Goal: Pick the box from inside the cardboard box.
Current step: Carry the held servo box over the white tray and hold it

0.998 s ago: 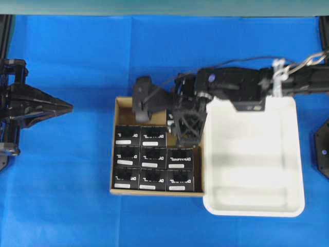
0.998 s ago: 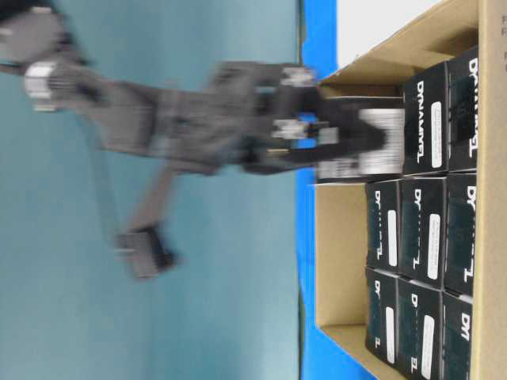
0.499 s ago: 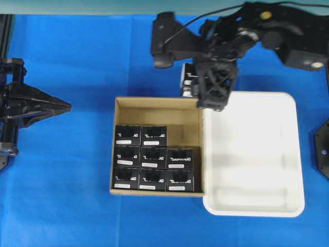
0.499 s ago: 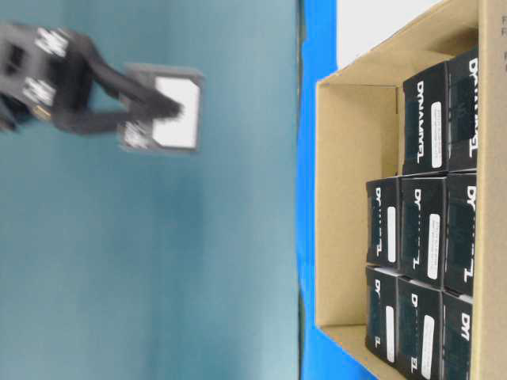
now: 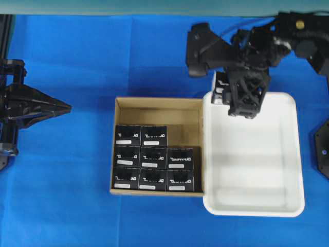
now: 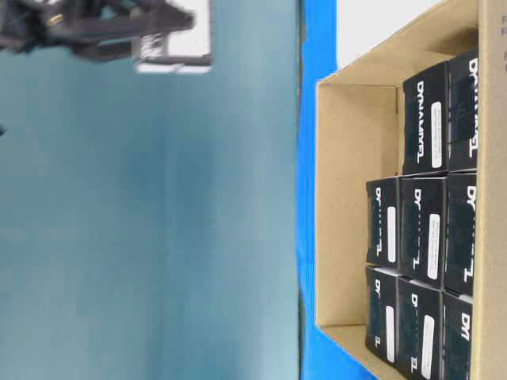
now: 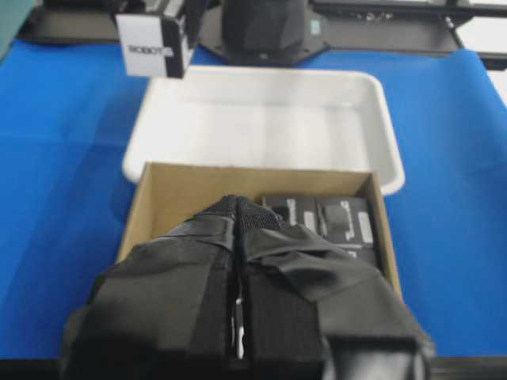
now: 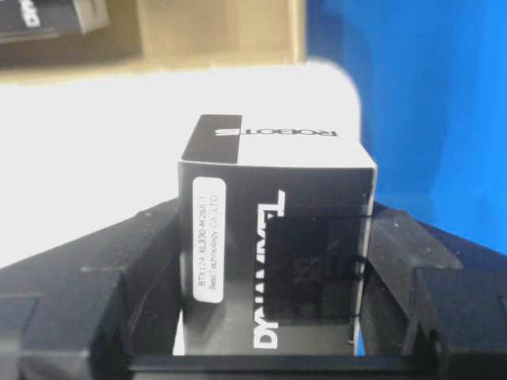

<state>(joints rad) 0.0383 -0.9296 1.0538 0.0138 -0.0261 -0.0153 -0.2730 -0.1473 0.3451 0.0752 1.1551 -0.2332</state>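
Right wrist view: small black box clamped between the two black fingers of the right gripper, white label strip on its left face, "DYNAMIXEL" lettering running up the front, "ROBOTIS" on the white top panel. Held in the air over the far corner of the white plastic tray, blue cloth to the right. Overhead exterior view: same box partly hidden under the right gripper, sitting above the tray's top-left corner, outside the brown cardboard carton and clear of it. Tray touching the carton's right wall. Inside the carton, eight identical black boxes packed in three rows, two in the back row and three in each of the other two, with a bare strip of cardboard floor behind them and an open slot at the back right. Left gripper parked well to the left over the blue cloth, away from the carton, jaws pressed together with nothing between. Left wrist view: taped fingertips meeting along a single seam, carton and tray beyond. Table-level view: lifted box blurred, high and clear of the carton.
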